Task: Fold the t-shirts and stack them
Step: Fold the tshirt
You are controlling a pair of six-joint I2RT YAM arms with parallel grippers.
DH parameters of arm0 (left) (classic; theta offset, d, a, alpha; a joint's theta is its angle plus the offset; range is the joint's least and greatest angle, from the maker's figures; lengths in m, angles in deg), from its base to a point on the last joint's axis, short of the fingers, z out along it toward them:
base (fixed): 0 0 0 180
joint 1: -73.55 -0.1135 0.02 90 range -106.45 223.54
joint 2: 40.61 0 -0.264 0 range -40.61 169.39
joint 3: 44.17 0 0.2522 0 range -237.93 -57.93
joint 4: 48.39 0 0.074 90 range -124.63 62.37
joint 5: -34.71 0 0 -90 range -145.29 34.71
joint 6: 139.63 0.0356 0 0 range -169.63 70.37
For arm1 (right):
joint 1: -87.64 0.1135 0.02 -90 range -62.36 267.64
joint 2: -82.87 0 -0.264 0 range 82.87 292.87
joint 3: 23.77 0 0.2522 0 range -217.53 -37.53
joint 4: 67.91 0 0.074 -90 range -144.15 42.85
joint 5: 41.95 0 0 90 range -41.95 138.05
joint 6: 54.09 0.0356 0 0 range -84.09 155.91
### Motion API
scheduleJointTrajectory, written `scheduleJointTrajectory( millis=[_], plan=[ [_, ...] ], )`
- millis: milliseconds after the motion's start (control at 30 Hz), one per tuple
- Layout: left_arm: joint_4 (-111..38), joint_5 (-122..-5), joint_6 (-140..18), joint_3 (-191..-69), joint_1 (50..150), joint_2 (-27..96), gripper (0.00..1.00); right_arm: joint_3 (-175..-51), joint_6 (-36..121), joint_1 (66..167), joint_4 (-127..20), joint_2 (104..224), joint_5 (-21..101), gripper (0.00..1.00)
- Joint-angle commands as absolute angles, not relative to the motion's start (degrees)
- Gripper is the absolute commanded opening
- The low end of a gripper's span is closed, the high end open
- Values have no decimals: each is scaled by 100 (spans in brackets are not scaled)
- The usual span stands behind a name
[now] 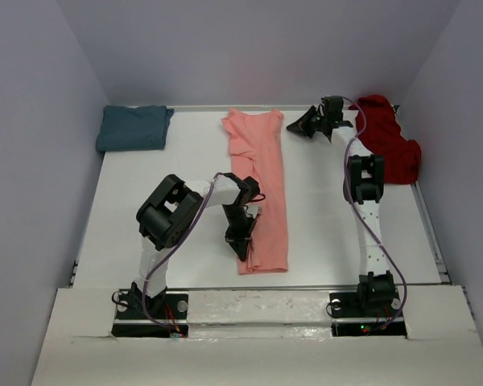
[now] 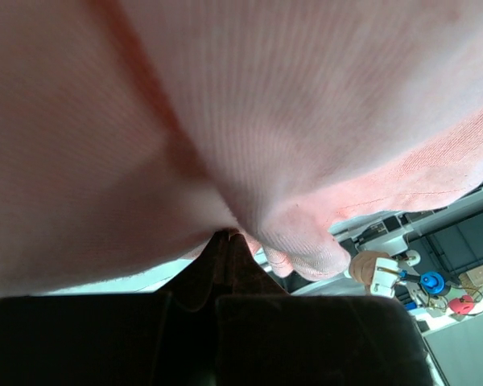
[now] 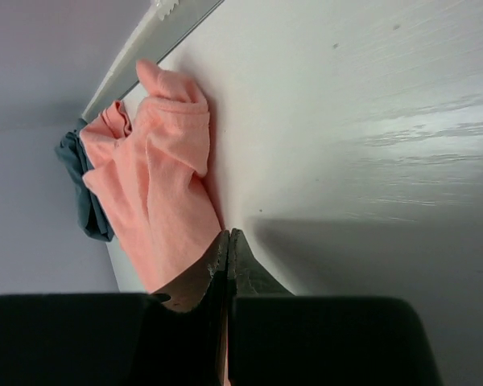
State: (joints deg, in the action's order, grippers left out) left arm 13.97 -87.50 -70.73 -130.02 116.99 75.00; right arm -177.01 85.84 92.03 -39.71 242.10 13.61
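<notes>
Cotton t-shirts, three, one of each colour. Long narrow strip down middle of tabletop: salmon-pink t-shirt. Folded in far left corner: teal t-shirt. Heaped at far right edge: dark red t-shirt. Two claws. Clenched on strip's near left edge, cloth bunched at tips: left claw. Clenched just beside strip's far end, any hold on cloth unclear: right claw.

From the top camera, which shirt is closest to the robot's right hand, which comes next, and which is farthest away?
Starting from the right gripper:
1. salmon-pink t-shirt, just to its left, in the middle.
2. dark red t-shirt, to its right, in the far-right corner.
3. teal t-shirt, far off in the far-left corner.
</notes>
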Motion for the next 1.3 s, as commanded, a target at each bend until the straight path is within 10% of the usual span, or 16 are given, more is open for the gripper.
scheduleJointTrajectory(
  millis=[0,100,167,267,833,1267],
  plan=[
    [1451,-8606,-7055,-12833,11740,7330,0,-18000,8583,9019,-4316,24283,1395,0],
    [1468,-8614,-7037,-12885,11740,7365,0,-18000,8583,8949,-4325,24222,1193,18],
    [1503,-8579,-7028,-13025,11740,7391,0,-17948,8522,8949,-4272,24108,870,58],
    [1591,-8492,-7002,-13315,11740,7453,0,-17037,8224,8949,-4079,23336,797,70],
    [1451,-8553,-7213,-13993,11503,7444,0,-12026,5841,9501,-768,18195,2150,71],
    [1222,-8395,-7415,-13335,11152,6909,0,-9924,6139,11057,113,16830,2186,65]
  ],
)
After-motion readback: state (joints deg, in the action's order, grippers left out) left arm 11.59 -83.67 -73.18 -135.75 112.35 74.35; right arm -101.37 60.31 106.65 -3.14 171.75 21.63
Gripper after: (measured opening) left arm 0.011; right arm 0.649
